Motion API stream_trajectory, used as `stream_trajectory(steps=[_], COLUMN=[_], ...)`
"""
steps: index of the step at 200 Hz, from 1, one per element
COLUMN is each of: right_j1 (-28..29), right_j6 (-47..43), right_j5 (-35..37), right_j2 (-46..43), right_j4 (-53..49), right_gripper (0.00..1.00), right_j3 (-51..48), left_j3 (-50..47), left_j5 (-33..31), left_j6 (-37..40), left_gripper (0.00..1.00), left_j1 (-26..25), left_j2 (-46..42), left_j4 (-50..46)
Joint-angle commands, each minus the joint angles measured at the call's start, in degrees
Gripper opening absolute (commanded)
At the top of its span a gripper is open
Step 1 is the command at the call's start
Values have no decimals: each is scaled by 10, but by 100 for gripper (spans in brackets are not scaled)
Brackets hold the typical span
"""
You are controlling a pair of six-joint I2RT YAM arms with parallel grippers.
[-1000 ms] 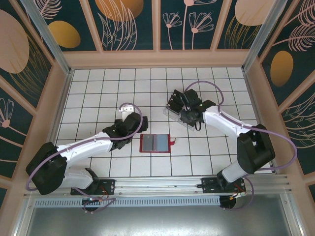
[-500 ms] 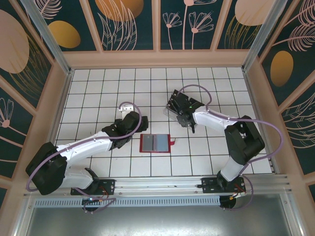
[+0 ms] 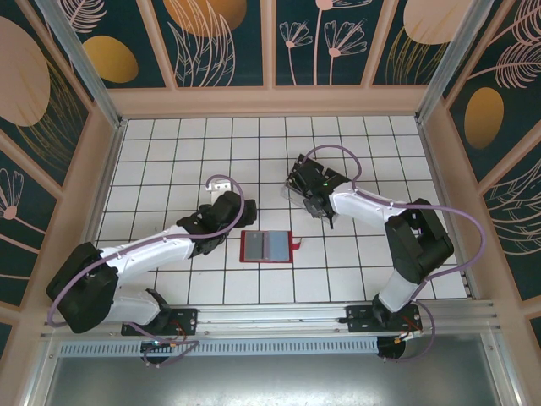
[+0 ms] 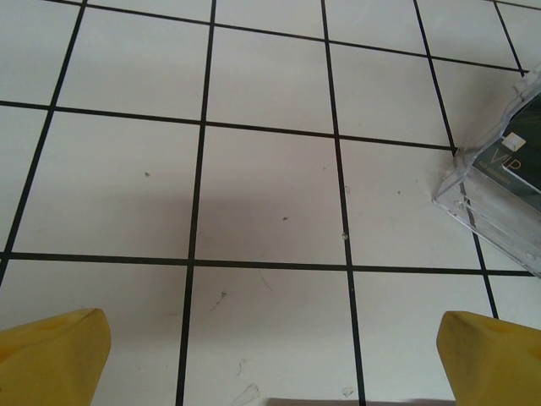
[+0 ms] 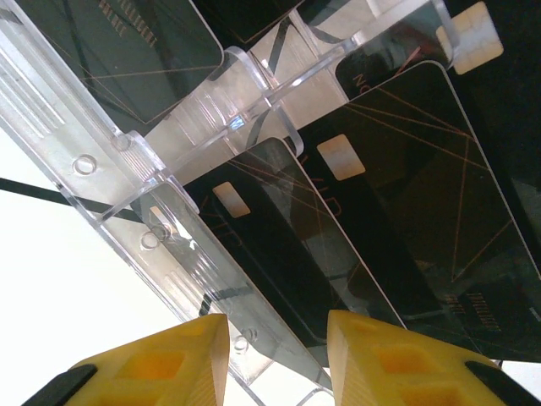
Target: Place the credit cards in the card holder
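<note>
Several black credit cards [image 5: 414, 194] stand in the slots of a clear plastic tray [image 5: 194, 135]. My right gripper [image 5: 277, 326] is open, its yellow fingers on either side of the lower end of the front card [image 5: 296, 245] and the tray's wall. From above, the right gripper [image 3: 301, 179] sits over the tray [image 3: 292, 193]. The card holder [image 3: 269, 246] lies open on the tiles, red with grey-blue pockets. My left gripper [image 3: 218, 184] is open over bare tile to the holder's upper left, its fingertips [image 4: 68, 338] wide apart, and the tray's corner [image 4: 499, 194] lies to its right.
The white tiled table [image 3: 169, 144] is ringed by tall wood-framed walls [image 3: 270, 101]. Both arm bases sit on a metal rail [image 3: 279, 317] at the near edge. The red tab [image 3: 297, 244] of the holder points right.
The right arm has folded in, its elbow swinging left, while its gripper stayed at the tray and settled lower over the cards. The left arm has barely moved.
</note>
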Motion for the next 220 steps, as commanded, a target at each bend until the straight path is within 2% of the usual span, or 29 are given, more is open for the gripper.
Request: stream_trajectory(steps=[1,68,128,178,220], right_j1=[2,5,15,15,15], right_j6=[-9,-8,-4,-13,-27], right_j5=[15,-23,-56,-31,-11], right_j2=[7,20,9,27,41], right_j4=[-2,11,9,7,3], right_gripper=[36,35,23,22,15], right_j3=[13,-2,-6,-4,3], left_j3=[1,1,2,3,3], left_j5=[4,4,6,6,6], left_j6=[-2,-4,-4,-5,-4], left_gripper=[99,99,99,99,99], left_j1=[3,3,3,3,4], left_j2=[9,12,20,25,25], left_j4=[11,12,17,19,20])
